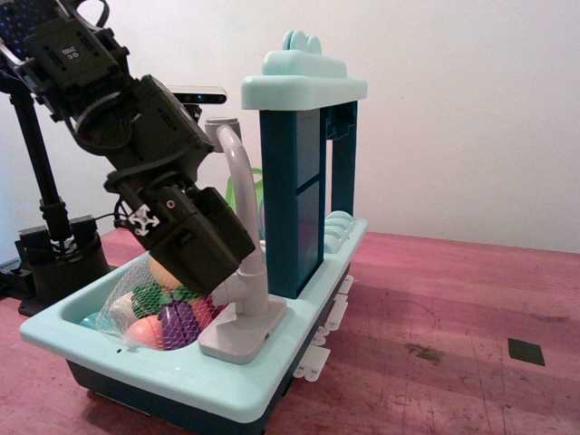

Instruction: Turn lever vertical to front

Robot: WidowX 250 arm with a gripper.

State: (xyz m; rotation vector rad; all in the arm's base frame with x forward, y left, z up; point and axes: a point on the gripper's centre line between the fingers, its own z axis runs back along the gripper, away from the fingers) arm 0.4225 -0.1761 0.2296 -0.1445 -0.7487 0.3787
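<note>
- We see the lever [227,288], a stubby grey handle, jutting from the low faucet column [254,276] at the sink [217,385] rim.
- Our gripper [216,292] sits right at it; its fingers are hidden, so we cannot tell their spread.
- We judge it light, stiff, smooth plastic; push near its tip.

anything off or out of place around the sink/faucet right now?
One oddity: a mesh bag of toy produce is stuffed in the sink basin, pressed up against the faucet base, crowding where the gripper works. The lever itself shows just below the gripper. Nothing looks spilled or broken.
</note>
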